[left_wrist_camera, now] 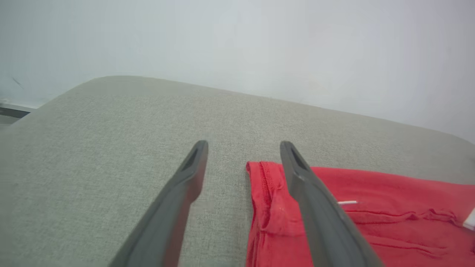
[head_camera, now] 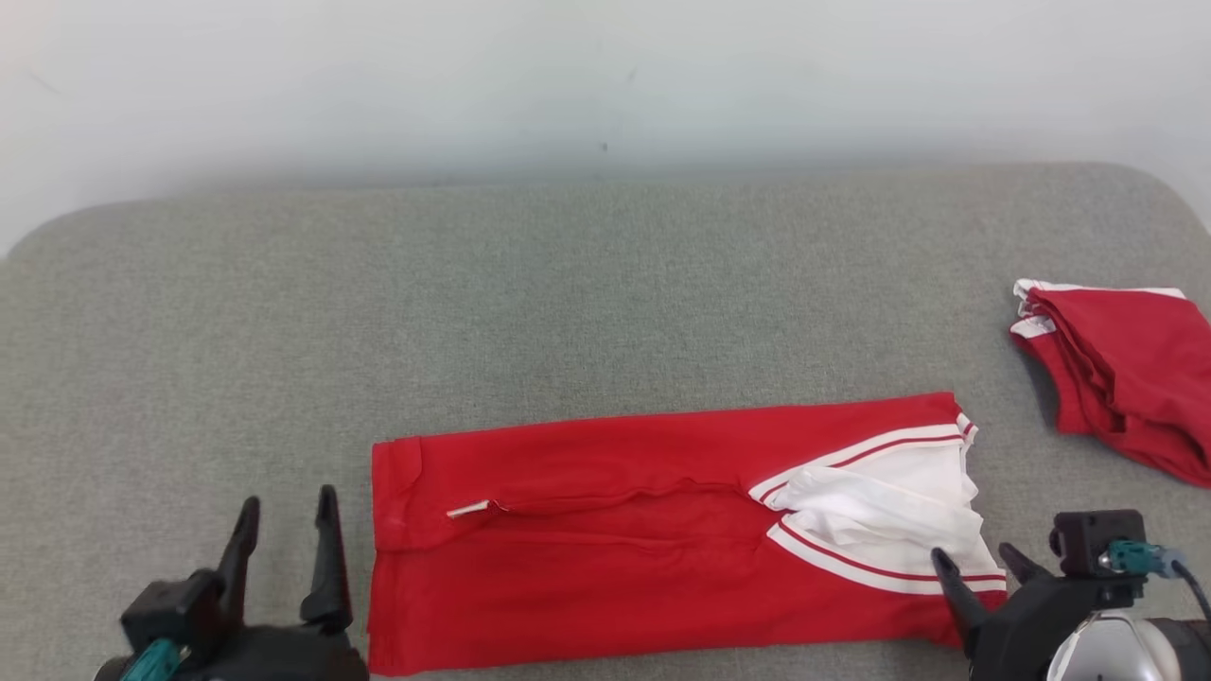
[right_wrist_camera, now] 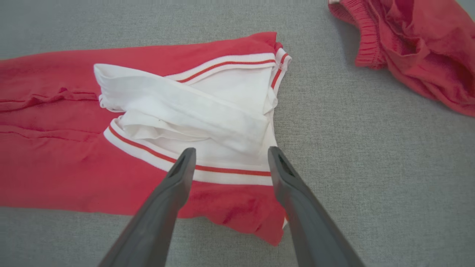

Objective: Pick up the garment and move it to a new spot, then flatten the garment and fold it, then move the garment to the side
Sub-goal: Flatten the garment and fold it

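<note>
A long folded red garment with white striped trim (head_camera: 605, 567) lies on the grey fabric surface (head_camera: 568, 312). The left gripper (head_camera: 289, 501) stands open just beside its left end, and the right gripper (head_camera: 972, 558) is open at its right end. A crumpled red cloth (head_camera: 1126, 378) lies farther right.

Open cushion (head_camera: 568, 284) behind & left of folded garment (head_camera: 615, 567) — 2nd red garment (head_camera: 1135, 378) crowds far right.
</note>
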